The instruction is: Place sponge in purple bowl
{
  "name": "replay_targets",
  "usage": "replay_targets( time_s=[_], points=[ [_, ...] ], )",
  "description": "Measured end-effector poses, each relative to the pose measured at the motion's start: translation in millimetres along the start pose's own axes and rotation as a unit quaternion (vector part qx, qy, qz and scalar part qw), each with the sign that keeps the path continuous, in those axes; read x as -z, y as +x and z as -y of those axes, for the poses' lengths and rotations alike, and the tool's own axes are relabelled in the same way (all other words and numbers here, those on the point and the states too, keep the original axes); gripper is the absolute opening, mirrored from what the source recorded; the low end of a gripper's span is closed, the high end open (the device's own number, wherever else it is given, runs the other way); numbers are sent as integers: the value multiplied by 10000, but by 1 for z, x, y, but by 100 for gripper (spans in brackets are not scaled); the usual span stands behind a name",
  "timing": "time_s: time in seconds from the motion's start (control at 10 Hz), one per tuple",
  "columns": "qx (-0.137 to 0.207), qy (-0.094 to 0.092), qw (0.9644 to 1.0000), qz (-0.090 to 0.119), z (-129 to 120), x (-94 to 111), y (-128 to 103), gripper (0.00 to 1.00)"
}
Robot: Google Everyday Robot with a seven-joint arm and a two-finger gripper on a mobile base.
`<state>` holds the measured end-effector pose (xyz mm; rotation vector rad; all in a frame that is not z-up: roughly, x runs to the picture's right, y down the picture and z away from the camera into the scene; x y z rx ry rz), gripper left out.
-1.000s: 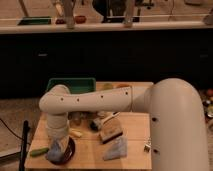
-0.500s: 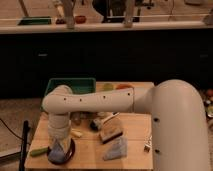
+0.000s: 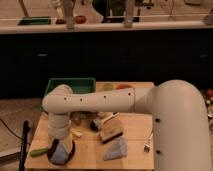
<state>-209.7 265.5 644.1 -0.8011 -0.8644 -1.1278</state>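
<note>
The purple bowl (image 3: pixel 70 149) sits at the table's front left corner, dark and mostly covered by my arm. The sponge (image 3: pixel 59 154), a pale blue-grey chunk, shows inside the bowl's rim, right under my wrist. My gripper (image 3: pixel 59 146) points down at a slant into the bowl, directly over the sponge. The white wrist hides most of it. The sponge rests in the bowl, not in the open gripper.
A flat blue-grey triangular piece (image 3: pixel 116 149) lies at front centre, with a brown brush (image 3: pixel 111 133) behind it. A green bin (image 3: pixel 70 85) stands at the back left. A green item (image 3: pixel 39 151) lies left of the bowl. A black pole (image 3: pixel 24 144) stands beside the table.
The arm has shifted only slightly over the bowl. The sponge stays at the bowl under the wrist.
</note>
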Motion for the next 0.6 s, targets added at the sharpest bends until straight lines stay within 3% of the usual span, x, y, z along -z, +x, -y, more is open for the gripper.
replay_targets(
  time_s=[0.3, 0.6],
  points=[
    [-12, 57, 9999, -87, 1, 9, 4, 80],
    [-79, 123, 9992, -364, -1, 26, 25, 80]
  ],
)
